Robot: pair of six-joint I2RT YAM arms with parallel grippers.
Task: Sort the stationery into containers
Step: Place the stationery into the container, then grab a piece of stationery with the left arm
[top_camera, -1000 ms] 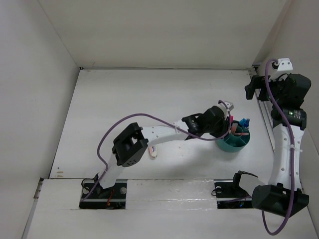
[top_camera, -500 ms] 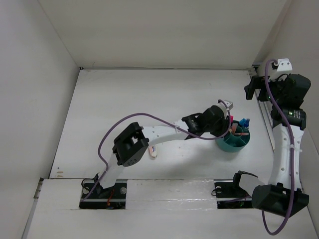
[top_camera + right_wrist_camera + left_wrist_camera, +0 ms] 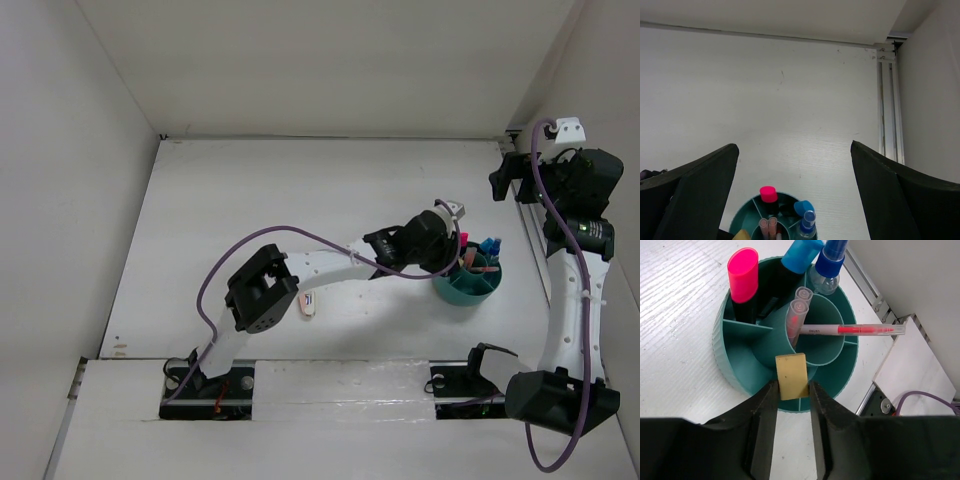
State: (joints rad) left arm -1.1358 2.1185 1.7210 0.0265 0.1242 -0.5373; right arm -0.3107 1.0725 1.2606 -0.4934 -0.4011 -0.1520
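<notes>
My left gripper [image 3: 792, 390] is opening around the tan eraser cube [image 3: 791, 375] and has it between its fingers over the near rim of the round teal organiser cup [image 3: 730, 371]. The cup holds the pink-capped highlighter [image 3: 742, 275], the blue-capped highlighter [image 3: 801, 254], the clear blue-capped bottle [image 3: 827, 267] and thin pink-orange pens [image 3: 796, 315], one pen [image 3: 855, 330] lying across the rim. In the top view the left gripper [image 3: 452, 250] sits at the cup's [image 3: 470, 288] left edge. My right gripper [image 3: 795, 155] is open and empty, high above the cup [image 3: 747, 220]. The pinkish stapler [image 3: 308, 304] lies by the left arm.
A metal rail [image 3: 887, 105] runs along the right wall of the white table. The right arm [image 3: 575, 260] stands upright along that wall. The left arm's purple cable [image 3: 290, 235] loops over the table's middle.
The left gripper with the eraser has shifted very slightly left and back by the cup. The right arm has not moved.
</notes>
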